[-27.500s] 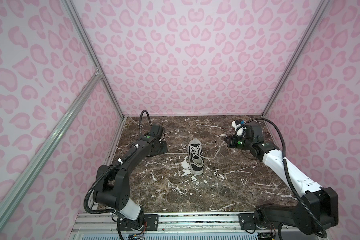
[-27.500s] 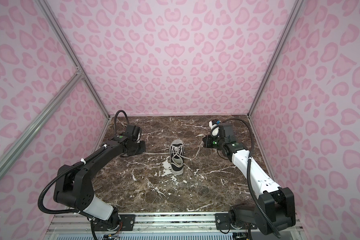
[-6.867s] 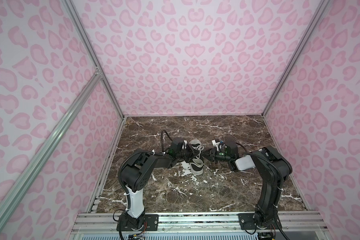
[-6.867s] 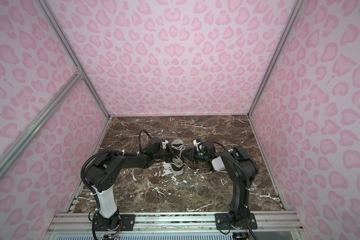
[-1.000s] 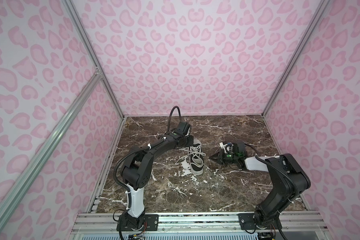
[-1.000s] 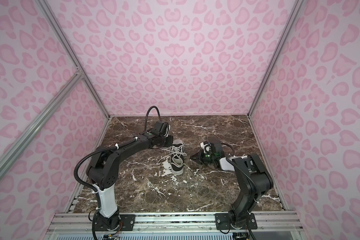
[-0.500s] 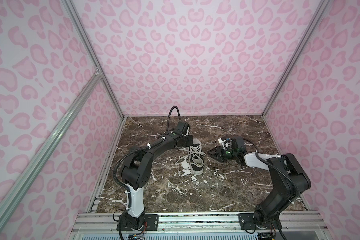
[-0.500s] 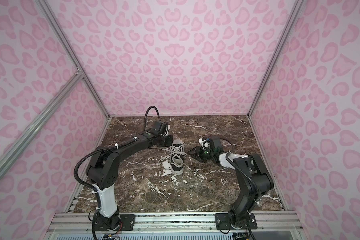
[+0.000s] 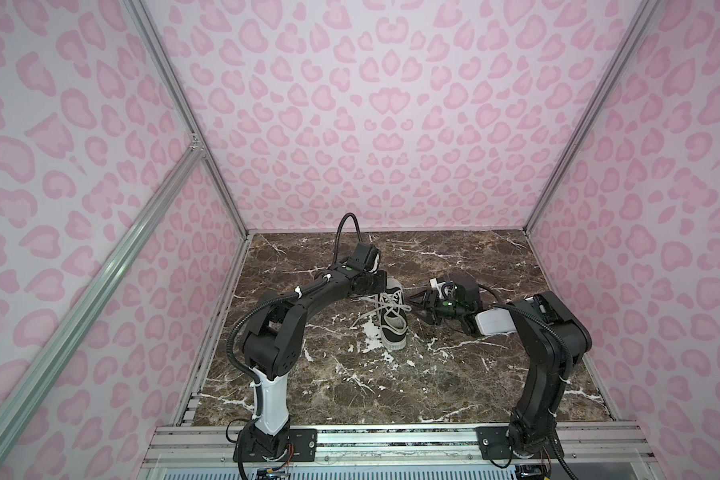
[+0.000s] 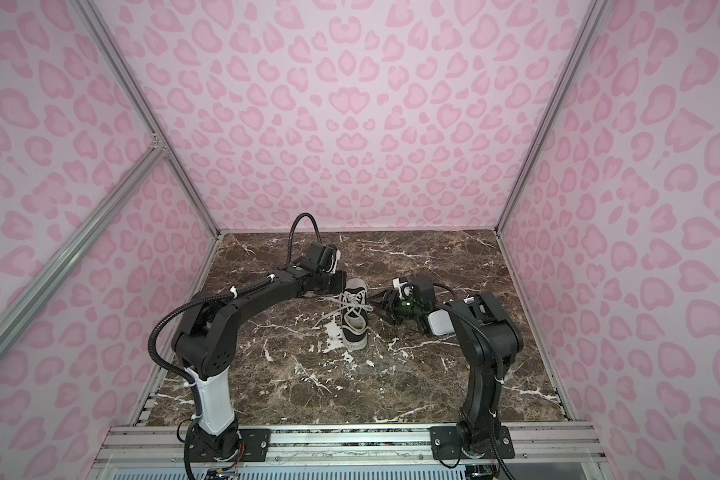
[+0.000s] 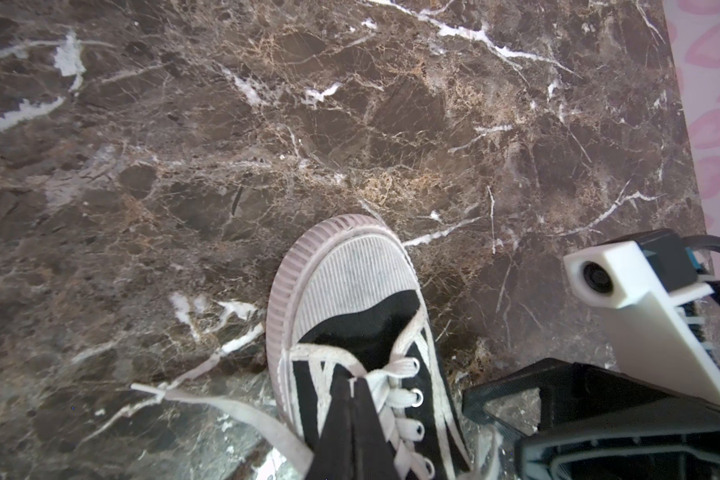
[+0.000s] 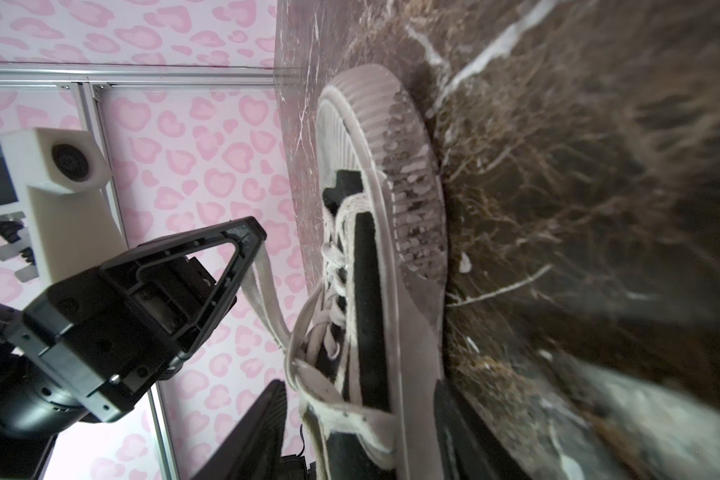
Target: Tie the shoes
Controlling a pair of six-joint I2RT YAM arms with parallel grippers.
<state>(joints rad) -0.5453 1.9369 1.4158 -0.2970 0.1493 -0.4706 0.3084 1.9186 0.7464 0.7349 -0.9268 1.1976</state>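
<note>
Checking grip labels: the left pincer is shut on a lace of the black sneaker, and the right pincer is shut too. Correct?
No. The left pincer is shut on a lace of the black sneaker, but the right pincer is open, as the right wrist view shows.

In the right wrist view the marble floor point(image 12: 599, 187) nearest the lens is smeared to a blur. The sneaker point(image 12: 371, 291) loses its heel end past the picture's edge, and the right gripper point(image 12: 360, 384) shows only as two dark, soft-edged prongs cut by that same edge. The left gripper point(image 12: 252, 239) hides the end of the lace point(image 12: 262, 291) inside its closed tip. In the left wrist view the sneaker's heel half is cut off, and the left gripper's dark wedge covers part of the lacing. In both top views, just below mid-frame, both grippers' tips are too small to read.
</note>
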